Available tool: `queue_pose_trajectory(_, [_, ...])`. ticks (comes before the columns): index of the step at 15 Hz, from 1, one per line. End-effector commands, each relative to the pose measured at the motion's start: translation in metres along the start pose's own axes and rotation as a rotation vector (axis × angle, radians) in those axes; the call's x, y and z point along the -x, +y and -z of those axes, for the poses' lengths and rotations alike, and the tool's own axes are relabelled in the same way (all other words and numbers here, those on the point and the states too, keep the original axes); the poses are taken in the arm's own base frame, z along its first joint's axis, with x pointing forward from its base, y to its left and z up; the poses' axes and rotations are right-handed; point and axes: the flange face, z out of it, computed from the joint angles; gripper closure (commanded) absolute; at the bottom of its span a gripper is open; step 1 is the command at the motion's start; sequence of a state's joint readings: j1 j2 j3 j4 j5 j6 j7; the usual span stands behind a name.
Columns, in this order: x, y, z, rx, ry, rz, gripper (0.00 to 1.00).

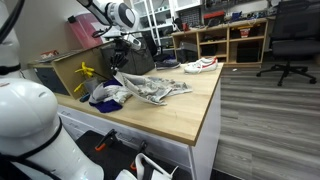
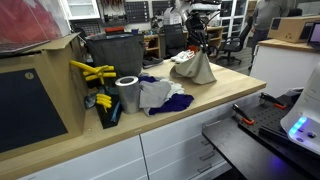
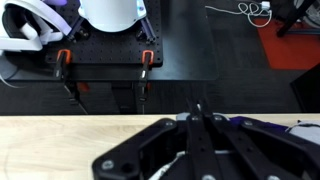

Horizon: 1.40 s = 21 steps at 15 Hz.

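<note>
My gripper [image 2: 197,47] is shut on the top of a grey cloth [image 2: 194,70] and holds it up in a tent shape, with its lower edge still on the wooden table [image 2: 230,95]. In an exterior view the gripper [image 1: 120,62] hangs over the cloth's left end, and the rest of the cloth [image 1: 155,88] lies spread out on the table. In the wrist view the black fingers [image 3: 197,110] are pressed together over the table edge, with a bit of pale cloth at their tips.
A purple cloth [image 2: 172,101] and a white cloth [image 2: 150,92] lie beside the grey one. A grey roll [image 2: 127,93], yellow clamps [image 2: 92,72] and a black bin [image 2: 115,50] stand nearby. A white shoe [image 1: 200,65] sits at the table's far end.
</note>
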<state>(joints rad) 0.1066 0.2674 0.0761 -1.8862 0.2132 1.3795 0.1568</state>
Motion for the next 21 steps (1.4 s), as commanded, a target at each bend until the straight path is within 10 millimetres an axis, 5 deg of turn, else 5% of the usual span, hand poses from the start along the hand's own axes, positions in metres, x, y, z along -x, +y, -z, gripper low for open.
queue_pose_trajectory(1, [0.008, 0.004, 0.002, -0.062, -0.021, 0.015, 0.71])
queue_pose_trajectory(2, [0.007, 0.007, 0.004, -0.066, -0.006, 0.012, 0.70])
queue_pose_trajectory(12, [-0.018, 0.082, 0.052, 0.006, 0.348, -0.098, 0.01])
queue_pose_trajectory(21, [-0.006, 0.117, 0.071, -0.041, 0.462, -0.148, 0.00])
